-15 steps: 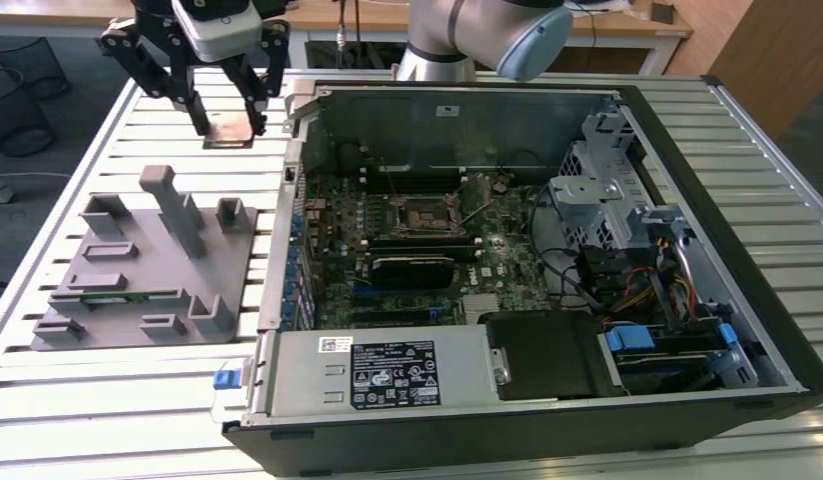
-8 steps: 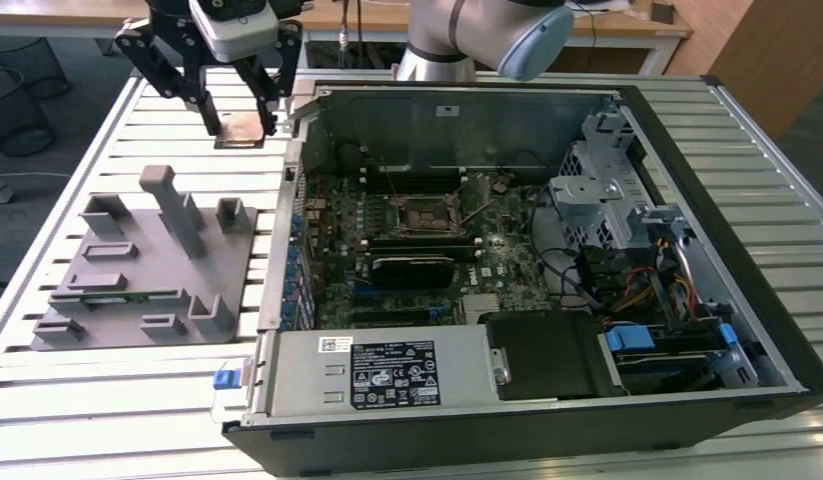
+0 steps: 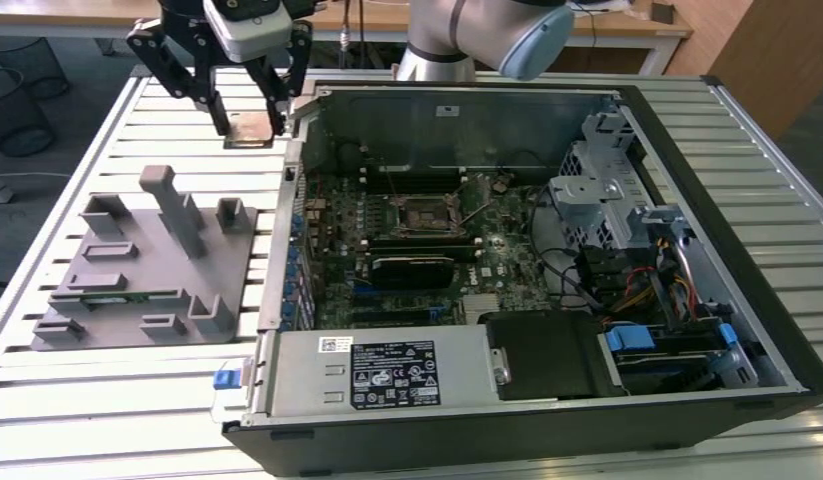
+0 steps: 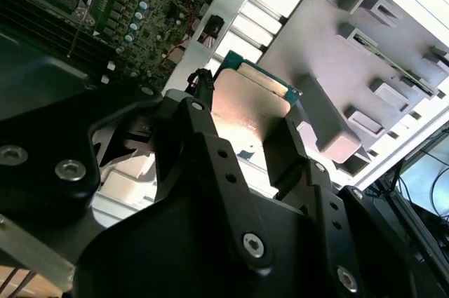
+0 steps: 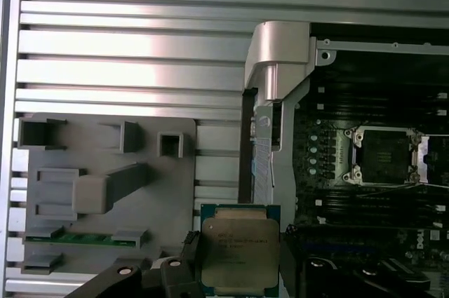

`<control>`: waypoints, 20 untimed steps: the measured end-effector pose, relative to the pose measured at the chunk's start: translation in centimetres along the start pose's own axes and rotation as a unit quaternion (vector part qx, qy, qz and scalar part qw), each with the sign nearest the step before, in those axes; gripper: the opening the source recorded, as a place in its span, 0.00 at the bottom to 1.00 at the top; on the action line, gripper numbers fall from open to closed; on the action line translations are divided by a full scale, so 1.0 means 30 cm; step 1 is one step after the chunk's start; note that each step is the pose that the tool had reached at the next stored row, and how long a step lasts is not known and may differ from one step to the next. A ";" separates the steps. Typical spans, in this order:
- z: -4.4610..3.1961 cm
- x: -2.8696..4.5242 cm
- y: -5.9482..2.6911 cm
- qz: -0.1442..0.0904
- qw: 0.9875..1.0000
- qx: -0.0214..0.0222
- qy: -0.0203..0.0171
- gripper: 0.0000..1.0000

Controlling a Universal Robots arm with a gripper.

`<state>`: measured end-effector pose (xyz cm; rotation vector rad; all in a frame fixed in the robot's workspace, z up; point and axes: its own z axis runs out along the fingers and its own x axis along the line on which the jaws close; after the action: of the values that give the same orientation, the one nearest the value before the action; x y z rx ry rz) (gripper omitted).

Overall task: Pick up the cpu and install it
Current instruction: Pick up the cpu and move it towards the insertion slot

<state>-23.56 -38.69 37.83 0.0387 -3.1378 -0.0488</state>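
In the exterior view the grey fixture (image 3: 131, 270) sits at nine o'clock of the computer case (image 3: 518, 440). The gripper (image 3: 251, 128) hangs at eleven o'clock, clamped on the cpu (image 3: 255, 126), over open table (image 3: 184, 150) just outside the case wall. The first wrist view adds the cpu's metal lid and, at two o'clock of it, the socket (image 5: 384, 152).

bare surface (image 3: 171, 135) under the end effector (image 3: 248, 124) and its cpu (image 5: 238, 256), grey fixture (image 3: 118, 295) one side, case wall (image 3: 290, 230) the other. wall bars the straight line to the socket (image 3: 422, 215).
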 end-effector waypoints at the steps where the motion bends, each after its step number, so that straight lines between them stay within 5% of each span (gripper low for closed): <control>1: 0.000 -0.005 0.000 0.000 1.000 0.000 0.000 0.53; 12: 0.000 -0.081 -0.002 0.000 1.000 0.000 0.000 0.53; 20: -0.001 -0.194 -0.005 0.000 1.000 0.000 0.000 0.53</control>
<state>-17.75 -38.69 37.83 0.0387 -3.1378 -0.0488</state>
